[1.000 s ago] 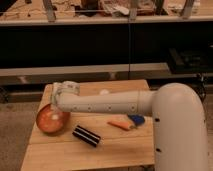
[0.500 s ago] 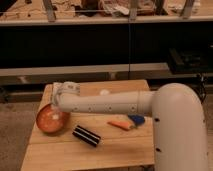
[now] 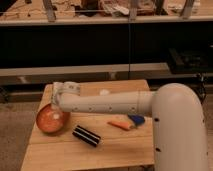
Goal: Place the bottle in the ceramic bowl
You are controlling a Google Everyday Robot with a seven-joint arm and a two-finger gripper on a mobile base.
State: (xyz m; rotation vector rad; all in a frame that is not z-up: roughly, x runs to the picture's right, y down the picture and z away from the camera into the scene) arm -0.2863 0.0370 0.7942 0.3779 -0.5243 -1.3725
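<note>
Little has shifted in the last second: your gripper [image 3: 56, 104] hangs over the ceramic bowl's [image 3: 44, 126] far side, and whether it grips or has let go cannot be told. The bottle [image 3: 57, 115] shows as a pale patch inside the bowl just beneath it, the bowl's only content, so placing looks nearly done.

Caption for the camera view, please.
Gripper hovers above the bowl on the table; a dark block lies nearby.
</note>
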